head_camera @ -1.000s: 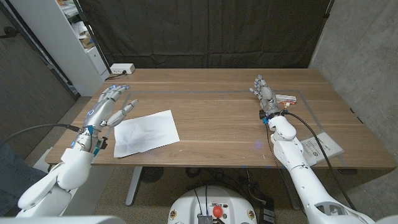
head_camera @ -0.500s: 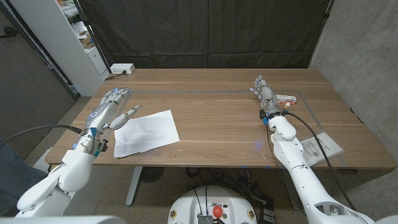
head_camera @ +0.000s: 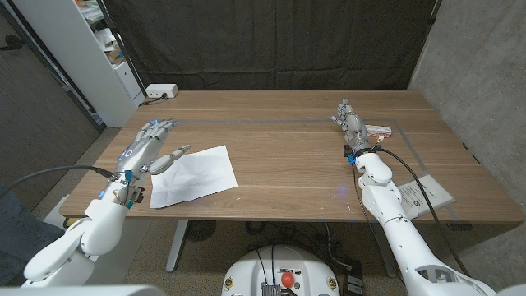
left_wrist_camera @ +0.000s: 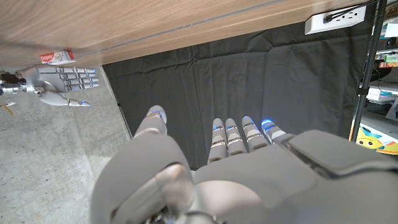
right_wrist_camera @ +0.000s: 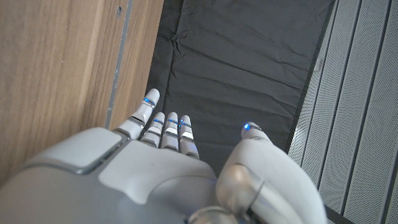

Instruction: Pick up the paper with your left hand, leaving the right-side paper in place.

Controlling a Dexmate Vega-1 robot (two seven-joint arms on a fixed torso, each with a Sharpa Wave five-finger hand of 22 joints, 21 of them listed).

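In the head view the left hand (head_camera: pixel 150 146) is hovering at the left-centre of the frame, fingers together and straight, thumb pointing toward the white sheet of paper (head_camera: pixel 194 174); it is holding nothing, and whether the thumb tip is touching the sheet's upper-left corner cannot be told; the paper is lying flat on the wooden table (head_camera: pixel 288 164) in the lower-left part of the frame, near the table's front edge, slightly skewed and lightly creased. The right hand (head_camera: pixel 349 123) is sitting in the upper right of the frame, fingers extended and together, gripping nothing; just beside it, to its right, a small red-and-white packet (head_camera: pixel 380 130) is lying on the table; a second printed paper (head_camera: pixel 426 194) is lying at the lower right of the frame, near the table's front edge, well apart from both hands. A white power strip (head_camera: pixel 159 91) is resting at the table's far left corner, in the upper left of the frame.
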